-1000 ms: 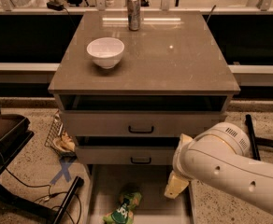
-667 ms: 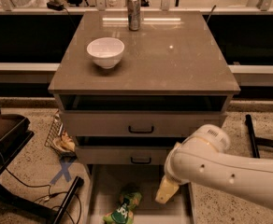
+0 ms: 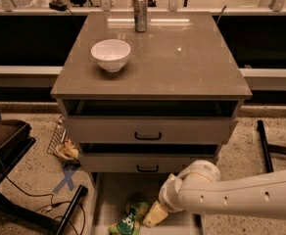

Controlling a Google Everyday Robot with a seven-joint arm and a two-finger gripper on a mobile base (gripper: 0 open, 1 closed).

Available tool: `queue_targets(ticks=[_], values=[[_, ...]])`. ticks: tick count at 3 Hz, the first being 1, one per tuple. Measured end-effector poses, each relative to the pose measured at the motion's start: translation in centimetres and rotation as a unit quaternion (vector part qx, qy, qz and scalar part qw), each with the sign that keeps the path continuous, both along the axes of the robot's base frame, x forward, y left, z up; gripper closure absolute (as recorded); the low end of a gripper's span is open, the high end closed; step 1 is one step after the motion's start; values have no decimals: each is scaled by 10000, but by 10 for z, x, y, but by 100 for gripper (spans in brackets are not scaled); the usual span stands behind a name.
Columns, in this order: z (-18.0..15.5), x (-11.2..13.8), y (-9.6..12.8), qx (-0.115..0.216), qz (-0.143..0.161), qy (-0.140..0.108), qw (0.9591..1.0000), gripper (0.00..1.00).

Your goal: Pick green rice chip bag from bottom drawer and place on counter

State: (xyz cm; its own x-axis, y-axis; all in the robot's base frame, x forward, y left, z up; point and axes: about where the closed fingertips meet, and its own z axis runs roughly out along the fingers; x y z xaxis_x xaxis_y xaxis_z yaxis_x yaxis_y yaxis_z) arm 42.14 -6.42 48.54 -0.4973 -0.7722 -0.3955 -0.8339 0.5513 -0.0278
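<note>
The green rice chip bag (image 3: 129,220) lies crumpled on the pale floor of the open bottom drawer (image 3: 114,190), near its front left. My white arm reaches in from the right. The gripper (image 3: 153,215) hangs over the drawer, just right of the bag, with a yellowish fingertip close to the bag's edge. The counter (image 3: 182,62) is the glossy grey-brown top of the cabinet, above the two upper drawers.
A white bowl (image 3: 110,54) stands on the counter's left part and a metal can (image 3: 140,13) at its back edge. Two upper drawers with black handles (image 3: 148,136) stand slightly open. A dark cart (image 3: 6,141), cables and a blue floor cross (image 3: 65,180) lie at left.
The arm has swung left and down over the bottom drawer. The gripper has come from the drawer's right side to just beside the bag.
</note>
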Motion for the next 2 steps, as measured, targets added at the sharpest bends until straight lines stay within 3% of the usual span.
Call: queue_targets(ticks=[1,2], values=[[-17,14,7,670,-295,-228,9971,0],[-36,36,7,1222,-573,-448,9898,0]])
